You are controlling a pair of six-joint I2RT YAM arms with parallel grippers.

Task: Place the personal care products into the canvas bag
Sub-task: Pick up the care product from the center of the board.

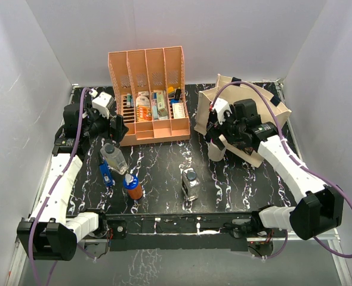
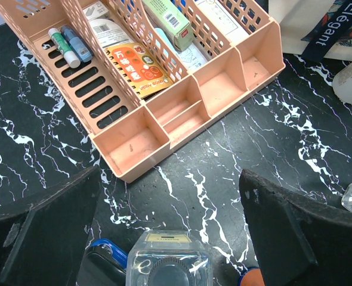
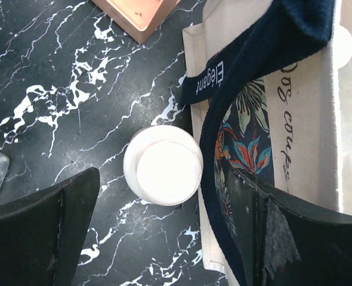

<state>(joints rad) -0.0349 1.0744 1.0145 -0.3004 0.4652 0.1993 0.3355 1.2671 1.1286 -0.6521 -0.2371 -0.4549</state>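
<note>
Right wrist view: the white bottle [image 3: 163, 173] stands upright on the desk [image 3: 56, 89], its long axis vertical and its cap facing the camera. It is directly below the right gripper [image 3: 171, 190], whose jaws stand wide on either side without touching it. The canvas bag [image 3: 301, 119] is just to the bottle's right, its navy strap [image 3: 265, 53] curving close past the bottle. A straight descent looks enough to take the bottle.

Left wrist view: the left gripper [image 2: 170, 179], equally wide and empty, hovers above the upright clear bottle [image 2: 167, 265], with the file rack [image 2: 182, 101] ahead.

Top view: the right arm reaches in with its wrist bent downward at the bag's near-left corner, and it is the nearer arm to the white bottle. The left arm is folded beside the rack.
</note>
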